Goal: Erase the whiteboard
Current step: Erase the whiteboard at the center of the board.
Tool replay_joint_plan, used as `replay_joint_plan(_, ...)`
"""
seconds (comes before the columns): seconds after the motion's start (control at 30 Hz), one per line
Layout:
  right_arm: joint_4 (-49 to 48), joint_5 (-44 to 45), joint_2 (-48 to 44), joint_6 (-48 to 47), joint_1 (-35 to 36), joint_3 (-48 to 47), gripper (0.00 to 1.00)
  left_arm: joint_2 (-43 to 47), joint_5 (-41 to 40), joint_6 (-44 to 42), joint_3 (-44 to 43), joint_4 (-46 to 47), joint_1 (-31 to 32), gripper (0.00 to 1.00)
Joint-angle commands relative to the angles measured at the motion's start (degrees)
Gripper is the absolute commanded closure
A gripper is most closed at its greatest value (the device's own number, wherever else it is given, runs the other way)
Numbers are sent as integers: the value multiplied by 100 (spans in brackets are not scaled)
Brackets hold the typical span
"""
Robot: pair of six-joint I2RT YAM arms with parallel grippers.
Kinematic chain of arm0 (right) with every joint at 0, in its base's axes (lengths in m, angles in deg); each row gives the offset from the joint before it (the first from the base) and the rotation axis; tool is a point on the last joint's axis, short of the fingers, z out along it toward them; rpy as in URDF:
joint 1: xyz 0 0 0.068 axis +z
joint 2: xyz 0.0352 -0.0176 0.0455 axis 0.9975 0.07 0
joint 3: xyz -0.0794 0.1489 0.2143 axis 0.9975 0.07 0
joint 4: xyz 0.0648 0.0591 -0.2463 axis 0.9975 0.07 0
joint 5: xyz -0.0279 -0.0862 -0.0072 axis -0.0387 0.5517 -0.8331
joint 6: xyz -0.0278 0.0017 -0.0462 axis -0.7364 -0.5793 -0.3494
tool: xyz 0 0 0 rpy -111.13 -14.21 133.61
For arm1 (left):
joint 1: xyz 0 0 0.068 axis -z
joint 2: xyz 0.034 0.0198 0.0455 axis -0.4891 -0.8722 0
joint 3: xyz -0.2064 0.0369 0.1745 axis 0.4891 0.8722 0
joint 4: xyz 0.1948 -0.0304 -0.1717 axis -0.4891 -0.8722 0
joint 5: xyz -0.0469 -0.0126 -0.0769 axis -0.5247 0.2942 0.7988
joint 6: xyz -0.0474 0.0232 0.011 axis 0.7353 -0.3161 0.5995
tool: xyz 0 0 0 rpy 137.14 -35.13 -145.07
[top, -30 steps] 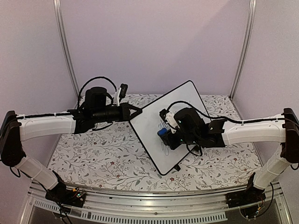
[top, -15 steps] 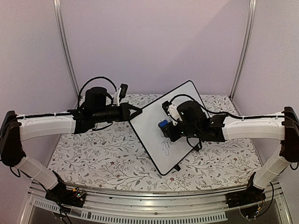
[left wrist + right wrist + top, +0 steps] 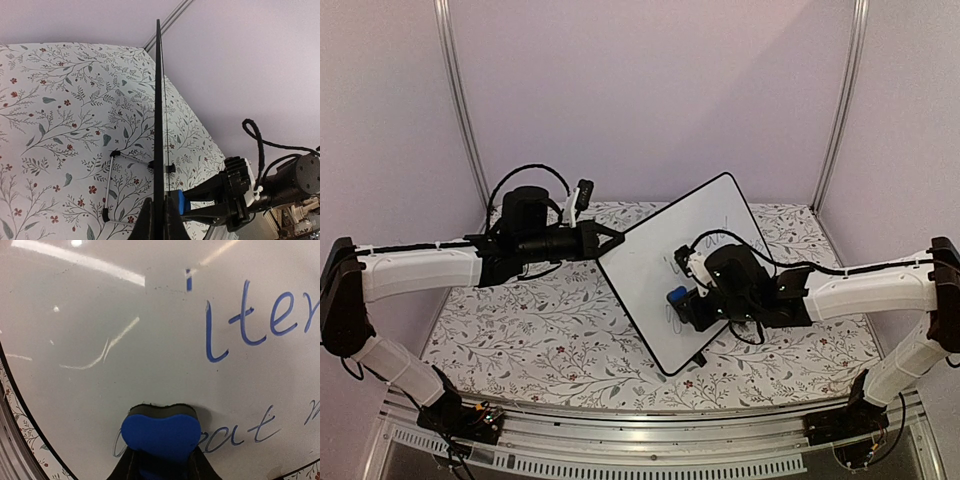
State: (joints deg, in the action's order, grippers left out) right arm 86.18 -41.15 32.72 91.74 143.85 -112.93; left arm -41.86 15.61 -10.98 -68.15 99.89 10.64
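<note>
The whiteboard (image 3: 642,262) stands tilted on edge at the middle of the table, with blue cursive writing (image 3: 250,322) on its face. My left gripper (image 3: 611,240) is shut on the board's left rim. In the left wrist view the whiteboard (image 3: 158,100) shows edge-on, running up from between my left gripper's (image 3: 159,222) jaws. My right gripper (image 3: 692,302) is shut on a small blue eraser (image 3: 676,296), which presses flat against the board's face. In the right wrist view the eraser (image 3: 159,432) covers part of the lower line of writing on the whiteboard (image 3: 130,305).
A floral cloth (image 3: 520,330) covers the table. A wire stand (image 3: 108,187) props the board from behind, and a small black foot (image 3: 700,358) shows at its lower edge. Metal posts (image 3: 460,100) stand at the back corners before lilac walls.
My right gripper slid the eraser up the board's face, then back down and slightly right. The left gripper and the board have stayed put.
</note>
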Motion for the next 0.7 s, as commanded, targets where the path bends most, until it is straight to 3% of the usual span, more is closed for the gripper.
replay_joint_plan(0.0, 384, -77, 24, 156, 41, 251, 84, 72, 679, -75, -14, 87, 324, 100)
replay_joint_plan(0.2, 376, 88, 39, 51, 32, 106, 84, 57, 688, -67, -14, 96, 323, 100)
replay_joint_plan(0.67, 435, 10, 553, -802, -535, -1435, 84, 54, 659, -97, -18, 79, 325, 100)
